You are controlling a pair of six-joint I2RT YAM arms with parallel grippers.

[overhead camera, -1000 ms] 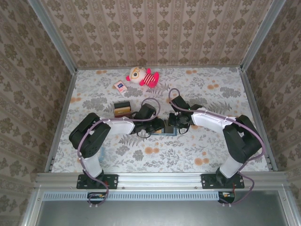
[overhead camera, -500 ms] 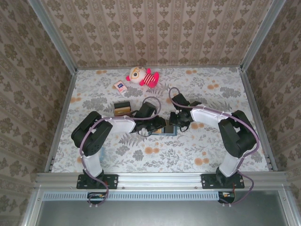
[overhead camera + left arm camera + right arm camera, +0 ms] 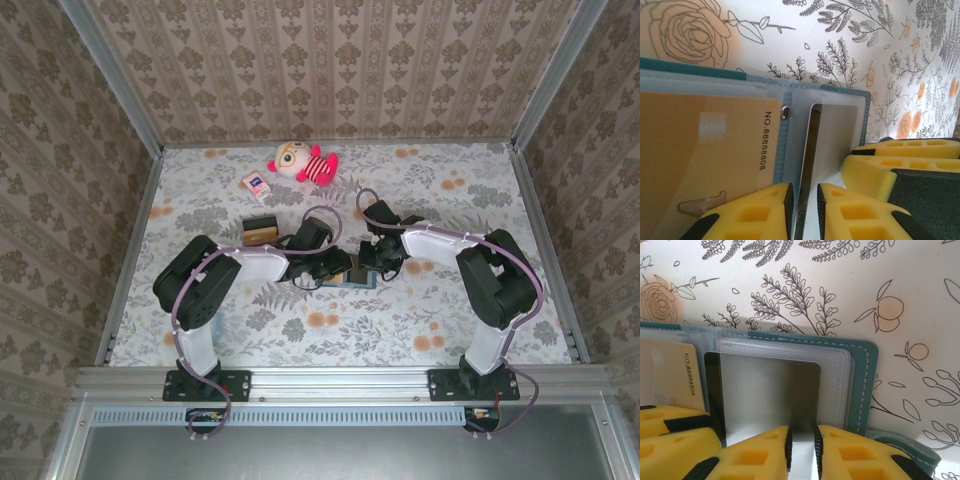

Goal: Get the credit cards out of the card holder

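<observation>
My left claw (image 3: pixel 804 194) and right claw (image 3: pixel 801 436) are both part open at the grey card (image 3: pixel 770 395), beside the tan card (image 3: pixel 705 150) in the holder (image 3: pixel 863 385).

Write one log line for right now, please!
card holder open | left pincer closing at grey card | right pincer part open over same card | tan-orange card in pocket

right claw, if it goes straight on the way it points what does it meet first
Probably the grey card sleeved in the card holder, right ahead of the right claw; how high the claw sits is unclear.
</observation>
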